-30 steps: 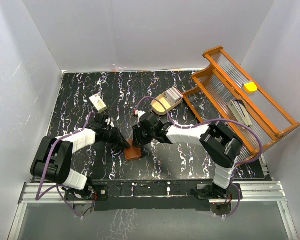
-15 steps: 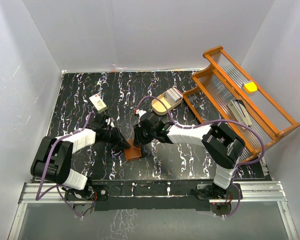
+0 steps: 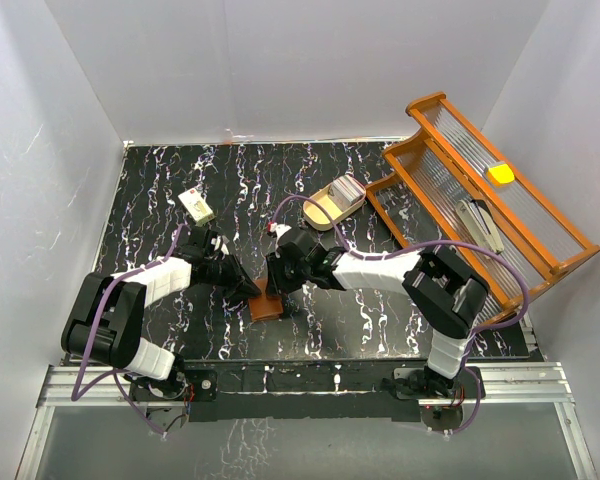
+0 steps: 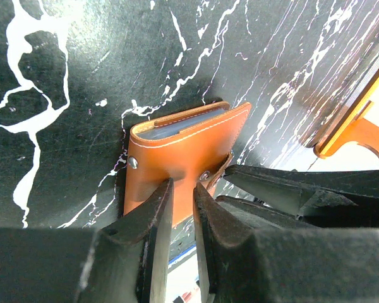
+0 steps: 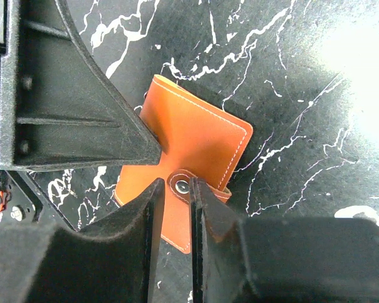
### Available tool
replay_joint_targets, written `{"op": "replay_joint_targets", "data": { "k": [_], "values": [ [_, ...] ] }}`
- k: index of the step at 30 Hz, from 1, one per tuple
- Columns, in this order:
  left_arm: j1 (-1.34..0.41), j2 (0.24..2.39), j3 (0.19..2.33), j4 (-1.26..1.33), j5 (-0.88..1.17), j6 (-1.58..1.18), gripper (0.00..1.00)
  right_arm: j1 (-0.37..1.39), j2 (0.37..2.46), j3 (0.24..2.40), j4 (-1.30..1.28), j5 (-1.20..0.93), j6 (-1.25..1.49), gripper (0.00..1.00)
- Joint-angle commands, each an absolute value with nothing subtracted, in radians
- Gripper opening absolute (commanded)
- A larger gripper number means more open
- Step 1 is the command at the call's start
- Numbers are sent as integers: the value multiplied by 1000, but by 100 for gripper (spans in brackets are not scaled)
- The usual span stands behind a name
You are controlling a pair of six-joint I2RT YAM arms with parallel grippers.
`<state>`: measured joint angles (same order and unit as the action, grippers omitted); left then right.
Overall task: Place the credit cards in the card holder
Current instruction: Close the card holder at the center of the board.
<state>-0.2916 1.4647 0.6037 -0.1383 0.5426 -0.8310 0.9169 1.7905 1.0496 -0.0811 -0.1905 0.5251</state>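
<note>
The card holder (image 3: 266, 304) is a brown leather wallet lying folded shut on the black marbled table between both arms. In the left wrist view the card holder (image 4: 183, 148) shows grey-blue lining at its far edge. My left gripper (image 4: 182, 188) pinches the edge of the leather between its fingertips. My right gripper (image 5: 175, 187) comes from the other side, its fingers still part open round the strap tab and its metal snap stud (image 5: 183, 185). The credit cards (image 3: 347, 187) are stacked in the beige oval tray, away from both grippers.
The beige oval tray (image 3: 320, 212) sits behind the right arm. A tilted orange wooden rack (image 3: 450, 205) with a yellow piece (image 3: 499, 173) fills the right side. A small cream block (image 3: 196, 205) lies at the back left. White walls enclose the table.
My right gripper's jaws have narrowed round the snap strap and its wrist has shifted slightly. The left arm and the card holder have stayed put.
</note>
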Motion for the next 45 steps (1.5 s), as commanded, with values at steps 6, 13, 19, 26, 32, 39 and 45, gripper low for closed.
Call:
{"op": "replay_joint_targets", "data": {
  "k": [6,13,19,26,32,39,45],
  "values": [
    [-298,1478,581,-170,517,-822,19,930,1789,1054,-51,-190,529,18],
    [-299,1477,581,-170,515,-822,19,942,1795,1050,-59,-186,530,16],
    [-298,1477,582,-171,515,-821,19,948,1802,1058,-87,-152,519,16],
    [-298,1481,581,-169,517,-821,19,950,1808,1071,-108,-124,507,16],
    [-298,1480,581,-169,517,-821,19,951,1818,1089,-118,-110,497,16],
    [-298,1478,578,-167,517,-821,19,951,1843,1119,-145,-109,494,15],
    [-298,1480,578,-165,517,-821,19,950,1862,1136,-189,-92,492,9]
  ]
}}
